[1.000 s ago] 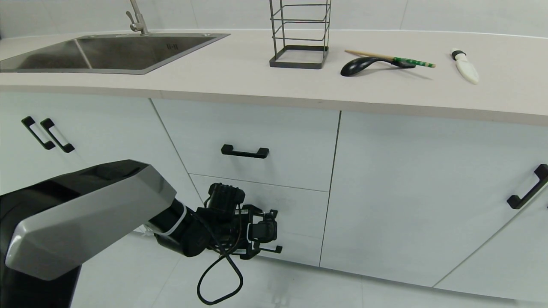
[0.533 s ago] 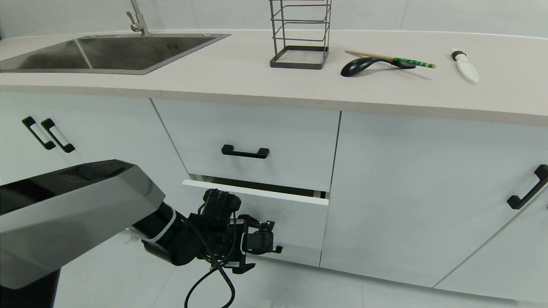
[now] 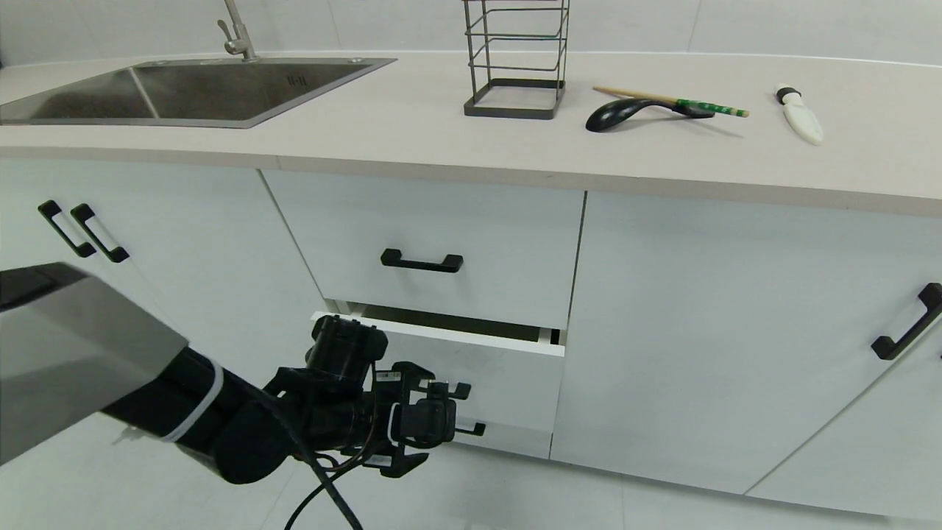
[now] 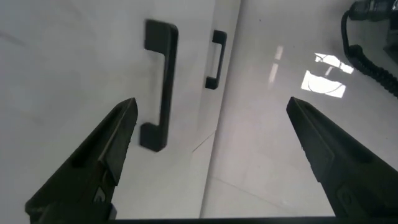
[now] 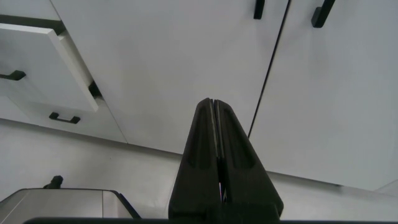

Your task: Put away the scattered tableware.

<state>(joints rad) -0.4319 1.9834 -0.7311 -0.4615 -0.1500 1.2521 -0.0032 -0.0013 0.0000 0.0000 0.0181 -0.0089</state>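
**Countertop** [image 3: 412, 140]: pale, matte stone-look slab.
- Steel sink [image 3: 191, 88], angular, recessed at left; chrome faucet [image 3: 234, 29] behind it.
- Wire rack [image 3: 515, 59]: dark metal rods, square base, upright, centre back.
- Black spoon [image 3: 625, 112]: glossy, curved, just right of rack. Its handle touches the chopsticks [image 3: 670, 99], which are wood w/ green-banded ends.
- White utensil [image 3: 801, 116]: tapered, black collar, well right of the spoon.

**Lower drawer** [image 3: 471, 368]: flat white front, ajar, dark gap above. Black bar handle [image 3: 471, 428].

**Left gripper** [image 3: 441, 423]: fingers spread wide, just short of the handle, not touching. Left wrist view shows the handle between the black wedge fingers.

**Right gripper** [image 5: 213, 109]: fingers pressed together, nothing held, facing white cabinet doors.

**Change**: drawer was flush 1.0 s ago and is now pulled out. Since 0.5 s ago the left gripper has backed off the handle.
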